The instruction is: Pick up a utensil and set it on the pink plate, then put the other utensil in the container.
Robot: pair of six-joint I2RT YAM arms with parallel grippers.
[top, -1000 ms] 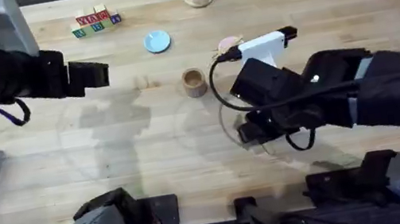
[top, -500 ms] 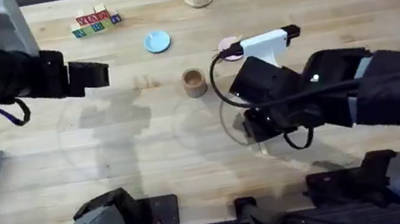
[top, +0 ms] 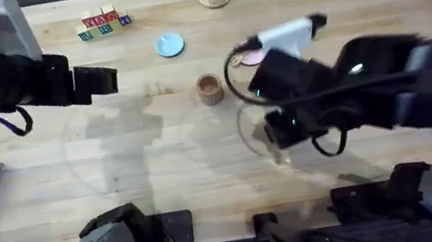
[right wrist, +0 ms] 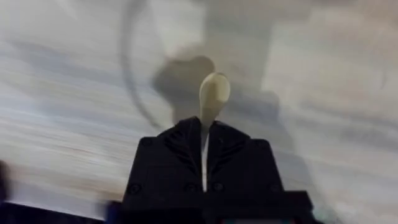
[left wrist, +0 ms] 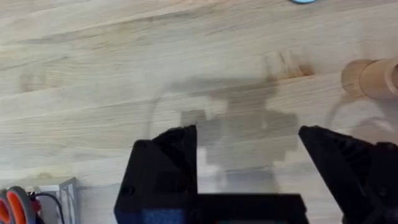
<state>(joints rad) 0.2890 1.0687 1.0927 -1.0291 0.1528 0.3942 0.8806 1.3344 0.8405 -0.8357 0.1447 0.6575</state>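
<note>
The right gripper (right wrist: 205,146) is clenched on the wooden spoon (right wrist: 213,94), whose oval bowl sticks out past the black fingertips above the table (top: 162,164). The left gripper (left wrist: 249,162) hangs released over bare wood, jaws spread wide. The container (top: 209,89) stands at mid-table; the pink plate (top: 251,56) sits at its 2 o'clock, partly hidden by the right arm. At 11 o'clock lie the blue plate (top: 170,45) and lettered blocks (top: 102,22) (writing illegible).

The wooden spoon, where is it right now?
The wooden spoon is pinched in the right gripper, above the table right of the wooden cup.
</note>
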